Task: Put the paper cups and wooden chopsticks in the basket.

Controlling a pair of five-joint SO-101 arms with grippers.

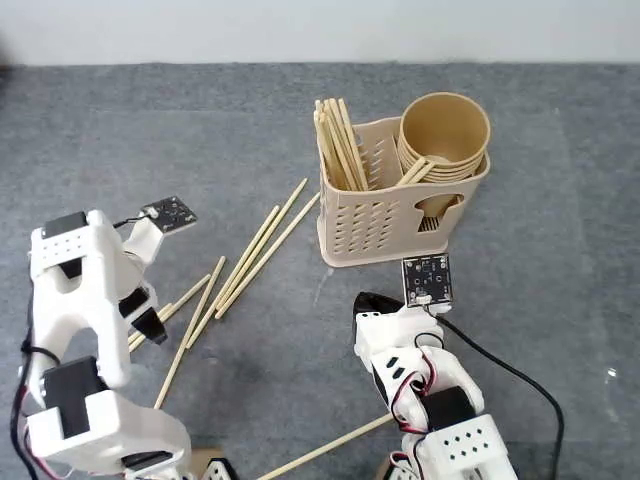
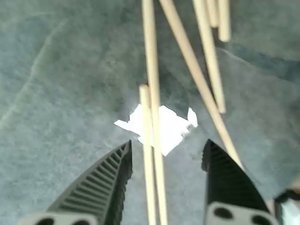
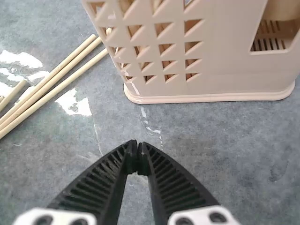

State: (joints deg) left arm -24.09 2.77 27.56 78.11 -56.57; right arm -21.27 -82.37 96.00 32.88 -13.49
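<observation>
A beige slotted basket (image 1: 385, 215) stands on the grey mat, with stacked paper cups (image 1: 445, 130) in one side and a bundle of wooden chopsticks (image 1: 338, 150) upright in the other. Several loose chopsticks (image 1: 250, 255) lie on the mat to its left, and one more (image 1: 325, 447) lies near the front edge. My left gripper (image 2: 166, 150) is open low over the mat, its fingers either side of two loose chopsticks (image 2: 151, 140). My right gripper (image 3: 137, 151) is shut and empty, just in front of the basket (image 3: 211, 56), with loose chopsticks (image 3: 51, 84) off to one side.
The left arm's white body (image 1: 75, 330) stands at the mat's left. The right arm (image 1: 430, 400) and its black cable (image 1: 530, 385) take up the front right. A pale wall runs along the mat's far edge.
</observation>
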